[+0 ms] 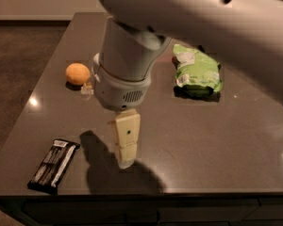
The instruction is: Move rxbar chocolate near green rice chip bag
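So the dark table (pixel 226 140) fills most of the view, and the big pale arm (pixel 146 46) comes in from the top right and hangs over the middle of it. The bag (pixel 198 72) lies flat toward the back right, puffy and light green with white patches, partly tucked behind the arm. The gripper (pixel 126 161) points down above the front middle of the table and throws a shadow (pixel 108 168) right under it. From this angle I honestly can't tell if it's spread or closed. The bar (pixel 54 165) lies flat at the front left corner near the edge, well apart from the bag and left of the gripper. The orange (pixel 78 73) sits back left.
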You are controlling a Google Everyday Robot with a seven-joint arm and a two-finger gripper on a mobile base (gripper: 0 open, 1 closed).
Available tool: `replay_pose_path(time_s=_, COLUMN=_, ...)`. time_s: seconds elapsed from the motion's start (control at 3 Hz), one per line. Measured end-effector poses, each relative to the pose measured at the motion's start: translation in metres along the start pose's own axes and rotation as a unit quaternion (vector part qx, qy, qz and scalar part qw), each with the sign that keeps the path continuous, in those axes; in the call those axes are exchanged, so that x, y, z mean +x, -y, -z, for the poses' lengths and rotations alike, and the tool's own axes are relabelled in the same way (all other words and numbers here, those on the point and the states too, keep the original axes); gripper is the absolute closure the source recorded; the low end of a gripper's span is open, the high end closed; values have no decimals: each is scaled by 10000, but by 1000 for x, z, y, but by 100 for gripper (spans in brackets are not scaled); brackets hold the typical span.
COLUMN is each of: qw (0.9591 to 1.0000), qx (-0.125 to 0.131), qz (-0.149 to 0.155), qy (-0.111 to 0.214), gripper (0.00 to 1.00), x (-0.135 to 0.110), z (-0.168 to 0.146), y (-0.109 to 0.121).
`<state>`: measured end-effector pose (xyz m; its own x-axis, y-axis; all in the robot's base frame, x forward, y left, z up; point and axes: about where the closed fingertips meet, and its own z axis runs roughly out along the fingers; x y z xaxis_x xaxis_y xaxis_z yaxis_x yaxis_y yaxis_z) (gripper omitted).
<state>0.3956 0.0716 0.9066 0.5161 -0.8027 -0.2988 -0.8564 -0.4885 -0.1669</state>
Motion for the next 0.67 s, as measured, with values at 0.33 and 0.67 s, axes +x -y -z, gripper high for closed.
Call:
replay_pose_path(time_s=0.33, qw=9988, qx=-232, qz=437, qy=-67, gripper=0, x=-41, z=-37, y=12)
replay_pose_path(time_s=0.67, qw=9970, qx=-357, qz=673, qy=-117, gripper=0, x=-62, z=-57, y=19)
